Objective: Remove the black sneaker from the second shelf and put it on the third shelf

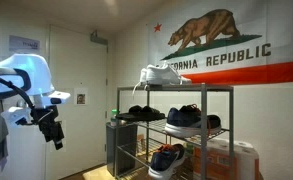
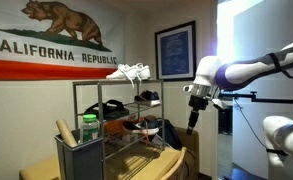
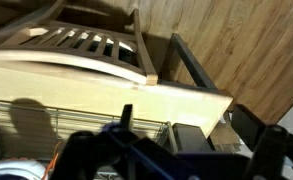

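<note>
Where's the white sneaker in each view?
In an exterior view: white sneaker on the rack's top tier, about mid-frame.
In an exterior view: white sneaker on the same top tier, left of centre.
Wrist view: not in it.
Shared landmark: California Republic flag on the wall behind the rack.

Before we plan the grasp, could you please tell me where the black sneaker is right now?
In an exterior view the black sneaker sits mid-way along the second shelf, just right of the flat black shoes.

pincer (image 3: pixel 172 163) dark, blurred, cut by bottom edge
</note>
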You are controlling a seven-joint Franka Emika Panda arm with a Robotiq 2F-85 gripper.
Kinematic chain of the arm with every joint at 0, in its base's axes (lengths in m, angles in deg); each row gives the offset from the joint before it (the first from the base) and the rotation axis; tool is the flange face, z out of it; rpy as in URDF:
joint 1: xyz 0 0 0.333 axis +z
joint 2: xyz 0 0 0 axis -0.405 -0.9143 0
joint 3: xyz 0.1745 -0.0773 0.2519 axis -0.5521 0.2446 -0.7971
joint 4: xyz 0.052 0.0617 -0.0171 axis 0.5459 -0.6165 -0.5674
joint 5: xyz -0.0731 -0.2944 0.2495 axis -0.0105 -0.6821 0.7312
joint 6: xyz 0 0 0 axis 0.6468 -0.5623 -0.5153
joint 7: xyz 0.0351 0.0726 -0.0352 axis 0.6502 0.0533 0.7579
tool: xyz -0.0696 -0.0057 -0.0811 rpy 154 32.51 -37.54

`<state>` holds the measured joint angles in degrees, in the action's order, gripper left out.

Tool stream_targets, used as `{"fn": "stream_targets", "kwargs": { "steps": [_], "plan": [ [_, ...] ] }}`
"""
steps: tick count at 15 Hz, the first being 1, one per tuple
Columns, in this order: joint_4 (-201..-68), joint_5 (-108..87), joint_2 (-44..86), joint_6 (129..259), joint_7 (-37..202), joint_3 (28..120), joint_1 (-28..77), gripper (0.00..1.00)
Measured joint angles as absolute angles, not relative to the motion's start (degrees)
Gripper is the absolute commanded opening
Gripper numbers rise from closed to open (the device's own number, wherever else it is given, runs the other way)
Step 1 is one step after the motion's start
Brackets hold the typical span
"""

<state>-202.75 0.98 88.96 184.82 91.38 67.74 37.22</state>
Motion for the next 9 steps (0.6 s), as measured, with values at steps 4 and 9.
{"fn": "stream_targets", "kwargs": {
  "steps": [4, 9],
  "plan": [
    [-203.47, 0.98, 88.45, 184.74, 91.38, 67.74, 37.22, 1.0],
    [-203.11, 0.98, 88.31, 184.74, 91.38, 67.74, 37.2, 1.0]
  ]
}}
